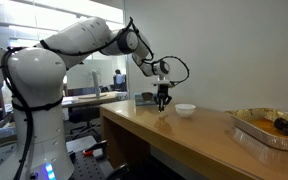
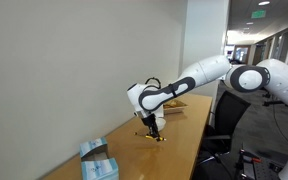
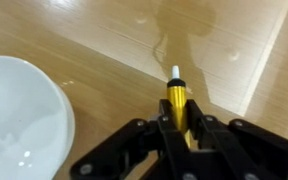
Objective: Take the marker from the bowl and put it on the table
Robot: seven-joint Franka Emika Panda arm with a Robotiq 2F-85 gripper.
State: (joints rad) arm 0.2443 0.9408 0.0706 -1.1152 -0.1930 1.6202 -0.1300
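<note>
My gripper (image 3: 180, 120) is shut on the marker (image 3: 176, 96), a yellow stick with a dark band and a white tip pointing away from me. In the wrist view the white bowl (image 3: 19, 115) lies at the left, empty. In an exterior view the gripper (image 1: 163, 103) hangs just above the wooden table (image 1: 184, 135), left of the bowl (image 1: 185, 110). In an exterior view the gripper (image 2: 151, 131) is low over the table (image 2: 174, 130), with the marker (image 2: 156, 137) near the surface. I cannot tell whether the marker touches the table.
A silver foil tray (image 1: 268, 128) with dark and orange contents sits on the table's right end. A blue-and-white box (image 2: 97, 160) stands near the table's near end. An office chair (image 2: 224, 125) stands beside the table.
</note>
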